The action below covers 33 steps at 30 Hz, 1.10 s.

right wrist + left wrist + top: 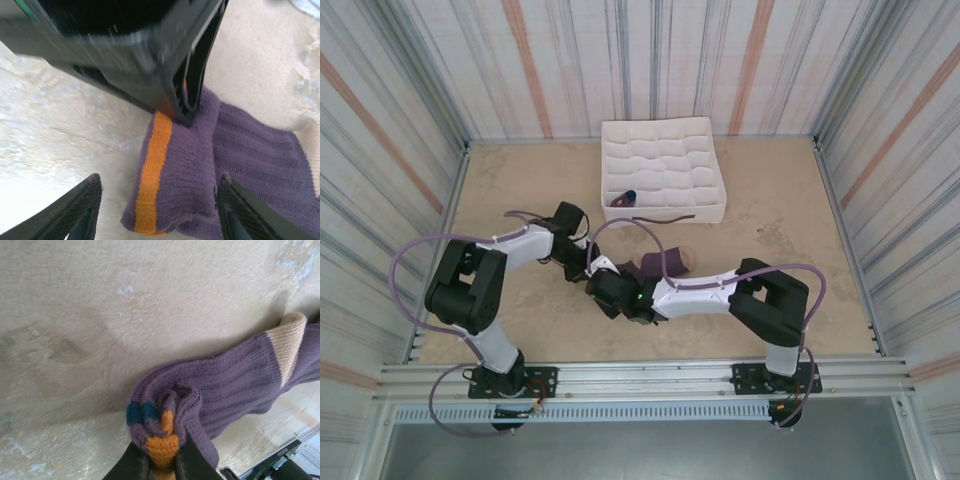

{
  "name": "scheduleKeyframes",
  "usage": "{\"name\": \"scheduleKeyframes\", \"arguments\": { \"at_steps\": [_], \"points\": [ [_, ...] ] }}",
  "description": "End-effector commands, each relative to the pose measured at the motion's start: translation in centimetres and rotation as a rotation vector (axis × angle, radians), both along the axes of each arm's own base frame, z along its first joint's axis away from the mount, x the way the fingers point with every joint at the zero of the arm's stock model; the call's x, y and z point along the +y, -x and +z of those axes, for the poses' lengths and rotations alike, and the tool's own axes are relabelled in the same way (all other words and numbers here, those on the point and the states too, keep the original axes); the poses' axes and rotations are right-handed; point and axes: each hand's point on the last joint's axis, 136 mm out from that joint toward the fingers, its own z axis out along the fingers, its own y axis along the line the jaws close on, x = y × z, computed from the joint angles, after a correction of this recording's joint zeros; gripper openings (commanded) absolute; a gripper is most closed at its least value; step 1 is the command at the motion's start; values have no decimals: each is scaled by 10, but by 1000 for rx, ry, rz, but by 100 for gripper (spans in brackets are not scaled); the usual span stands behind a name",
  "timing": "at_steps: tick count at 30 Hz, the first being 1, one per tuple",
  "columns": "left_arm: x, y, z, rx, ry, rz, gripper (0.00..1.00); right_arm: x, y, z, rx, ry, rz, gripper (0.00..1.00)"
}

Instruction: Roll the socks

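Socks (235, 382) in the left wrist view: orange end pinched between left fingers (131, 466).

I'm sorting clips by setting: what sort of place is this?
Probably a robot test booth: striped walls enclose a tan table, and two arms are bolted to a metal rail.

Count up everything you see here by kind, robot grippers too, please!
Two-finger robot grippers: 2 (left gripper, right gripper)
White fabric grid box: 1
Purple knitted sock with orange stripe, on table: 1
Small dark rolled bundle in box: 1
Total: 5
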Motion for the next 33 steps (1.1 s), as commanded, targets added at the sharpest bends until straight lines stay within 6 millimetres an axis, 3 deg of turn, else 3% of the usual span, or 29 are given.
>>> {"name": "scheduleKeyframes", "arguments": {
  "at_steps": [1, 5, 11, 12, 14, 16, 19, 24, 33],
  "points": [
    [4, 6, 8, 3, 20, -8, 0, 1, -3, -6, -40, 69, 2, 60],
    [5, 7, 6, 6, 23, -5, 0, 4, -3, -13, -53, 96, -2, 51],
    [12, 8, 4, 4, 28, 21, 0, -1, -8, -17, -63, 106, -55, 14],
    [14, 6, 5, -7, 38, 32, 6, -3, -9, -17, -55, 100, -64, 8],
    [16, 3, 10, -39, 67, 55, 31, -5, -9, -21, -22, 78, -71, 0],
    [19, 1, 15, -73, 84, 79, 48, -6, -7, -24, 22, 33, -73, 0],
    [23, -4, 25, -116, 93, 100, 60, -10, -6, -29, 77, -21, -100, 0],
    [29, -8, 36, -166, 87, 127, 62, -20, -4, -41, 229, -150, -163, 0],
    [30, -6, 33, -154, 84, 130, 60, -45, -2, -51, 481, -470, -352, 0]
  ]
}}
